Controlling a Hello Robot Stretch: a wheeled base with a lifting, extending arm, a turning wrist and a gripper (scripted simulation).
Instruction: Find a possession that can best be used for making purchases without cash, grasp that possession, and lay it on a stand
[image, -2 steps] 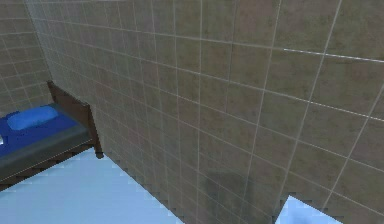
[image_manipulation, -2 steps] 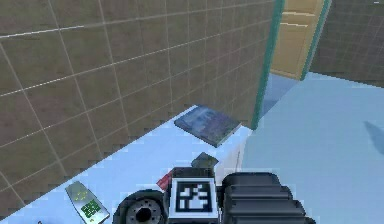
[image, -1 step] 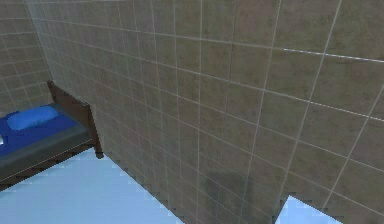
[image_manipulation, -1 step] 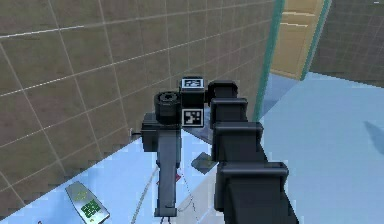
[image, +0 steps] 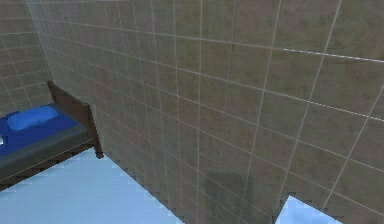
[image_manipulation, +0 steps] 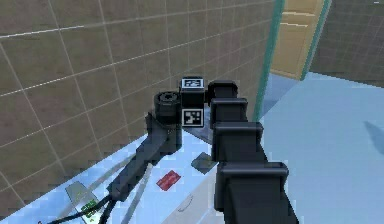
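Pale surface (image_manipulation: 190, 202) bears a red card (image_manipulation: 168, 180) near jaws whose state I cannot tell.

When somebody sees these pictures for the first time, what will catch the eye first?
The dark arm rises from the arm side view's bottom edge, its fingers pointing down-left, near a small red flat thing on a pale surface. In the forward view a bed with blue bedding stands at the left beside a tiled wall. A wooden door shows at the arm side view's upper right.
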